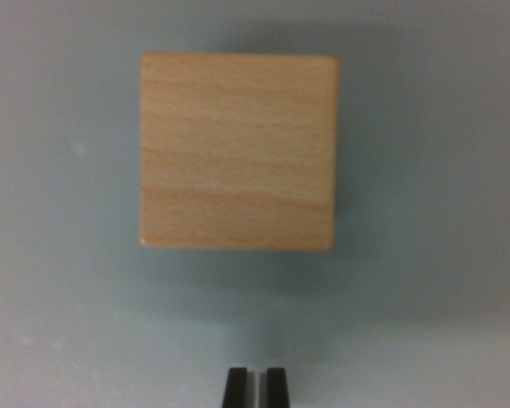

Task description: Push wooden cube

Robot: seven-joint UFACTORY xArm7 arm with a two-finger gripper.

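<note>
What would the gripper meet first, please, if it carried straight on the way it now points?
Probably the bare grey table top: it lies directly below the gripper, whose dark fingers stand nearly together. Only bare grey surface shows between them, though depth is unclear.

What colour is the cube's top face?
Light tan wooden cube with horizontal grain, seen in the wrist view.

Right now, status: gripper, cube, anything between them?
Gripper at bottom edge, fingers nearly together, empty. Cube off to one side on the table, untouched. Nothing between them.
</note>
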